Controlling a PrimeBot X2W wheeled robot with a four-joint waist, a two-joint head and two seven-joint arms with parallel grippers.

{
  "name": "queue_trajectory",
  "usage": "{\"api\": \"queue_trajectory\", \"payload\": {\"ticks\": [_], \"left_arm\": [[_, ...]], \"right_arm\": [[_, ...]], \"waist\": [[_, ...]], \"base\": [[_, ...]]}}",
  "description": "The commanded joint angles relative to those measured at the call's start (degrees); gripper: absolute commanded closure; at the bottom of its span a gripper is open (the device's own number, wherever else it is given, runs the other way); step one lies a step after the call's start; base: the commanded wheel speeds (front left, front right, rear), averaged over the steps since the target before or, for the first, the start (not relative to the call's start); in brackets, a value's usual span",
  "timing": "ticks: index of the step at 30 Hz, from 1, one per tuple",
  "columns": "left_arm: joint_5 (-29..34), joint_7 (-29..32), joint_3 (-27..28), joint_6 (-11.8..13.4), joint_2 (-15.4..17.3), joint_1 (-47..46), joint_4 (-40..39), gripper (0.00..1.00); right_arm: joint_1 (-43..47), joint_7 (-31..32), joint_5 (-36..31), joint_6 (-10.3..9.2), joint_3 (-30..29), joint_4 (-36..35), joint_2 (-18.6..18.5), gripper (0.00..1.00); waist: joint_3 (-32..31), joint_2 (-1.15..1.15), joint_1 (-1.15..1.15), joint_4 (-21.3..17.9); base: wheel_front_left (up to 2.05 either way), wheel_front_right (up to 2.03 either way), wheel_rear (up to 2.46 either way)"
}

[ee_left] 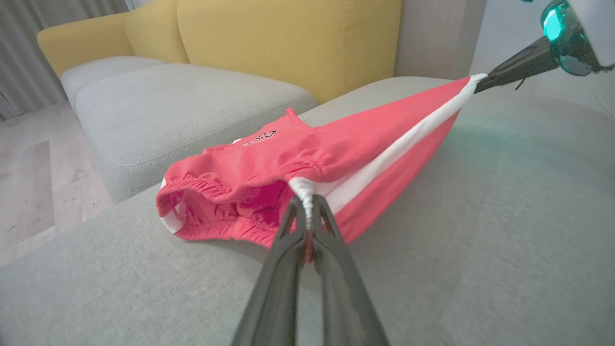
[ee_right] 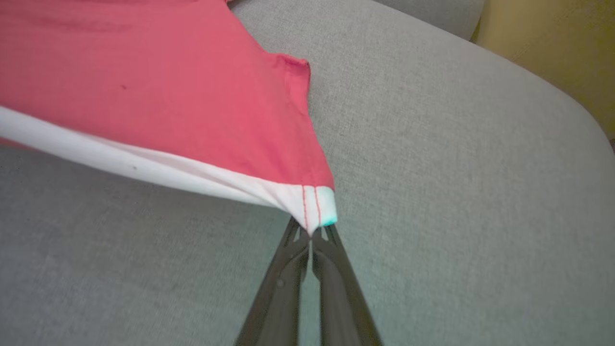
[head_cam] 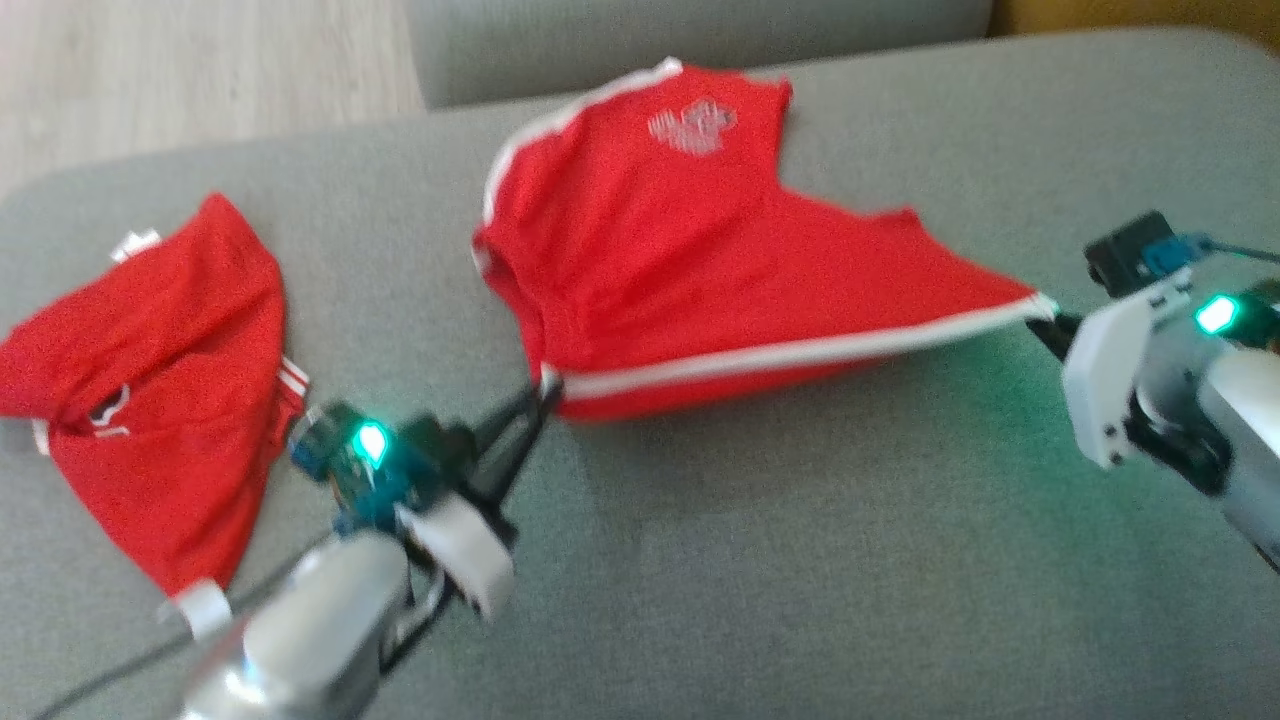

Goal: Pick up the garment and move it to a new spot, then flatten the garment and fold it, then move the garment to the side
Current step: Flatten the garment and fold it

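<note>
We see the garment [head_cam: 660,260] as a pair of bright red shorts lying on a grey cushion [head_cam: 800,560], near the middle of its far half in the head view. The near edge is lifted and pulled taut between our two arms, while the rest sags onto the cushion. A white stripe [head_cam: 800,352] runs along that stretched edge from one corner to the other. A second white stripe [head_cam: 560,125] follows the far left edge, so we count two stripes. In the left wrist view, the gathered elastic waistband [ee_left: 226,192] gapes open toward us. A small pale print [head_cam: 692,127] sits near the far end of the cloth.

Our left pincer [head_cam: 545,385] is clamped on the waistband end of the stripe, with its two dark fingers pressed together around a bunched bit of white cloth. Our right pincer [head_cam: 1045,318] is clamped on the opposite, hem corner. There the right wrist view shows two red stitch lines just above the closed tips.

We count two red garments in all. The second red garment [head_cam: 160,400] lies crumpled on the same cushion to our left, well apart from the first and touched by neither pincer. There are two pincers, and both are holding the same garment.

A yellow backrest [ee_left: 288,43] stands beyond the cushions, and a pale wooden floor [head_cam: 180,70] shows at the far left.
</note>
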Motion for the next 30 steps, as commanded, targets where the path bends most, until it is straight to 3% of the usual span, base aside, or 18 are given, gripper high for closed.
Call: {"api": "queue_trajectory", "payload": {"ticks": [1, 8, 13, 20, 30], "left_arm": [[-0.21, 0.23, 1.27, 1.00, 2.42, 0.48, -2.54, 1.00], [-2.09, 3.80, -0.74, 3.77, 4.46, 9.58, -12.81, 1.00], [-2.76, 6.28, -0.38, 6.23, 6.24, 11.51, -19.15, 1.00], [-3.42, 7.66, 2.83, 9.07, 6.55, 7.88, -21.10, 1.00], [-2.73, 9.67, 4.35, 9.31, 3.50, -1.14, -18.04, 1.00]], "right_arm": [[1.77, 1.40, 2.45, 0.37, 0.80, -3.00, -3.85, 1.00], [9.07, 7.97, 11.53, 0.37, 2.39, -12.80, -13.00, 1.00], [11.09, 6.60, 12.50, 0.37, -0.38, -18.08, -16.11, 1.00], [6.50, 0.37, 5.44, 0.37, -7.42, -15.84, -12.53, 1.00], [-5.04, -3.30, -4.77, 0.37, -13.65, -8.64, -5.33, 1.00]], "waist": [[-3.20, 0.00, 0.02, -0.01], [-7.30, 0.00, 0.02, 1.00], [-6.53, 0.00, 0.02, 1.81], [-2.63, 0.00, 0.02, 3.81], [4.85, 0.00, 0.02, 8.78]], "base": [[0.00, 0.00, 0.00], [0.00, 0.00, 0.00], [0.00, 0.00, 0.00], [0.00, 0.00, 0.00], [0.00, 0.00, 0.00]]}}
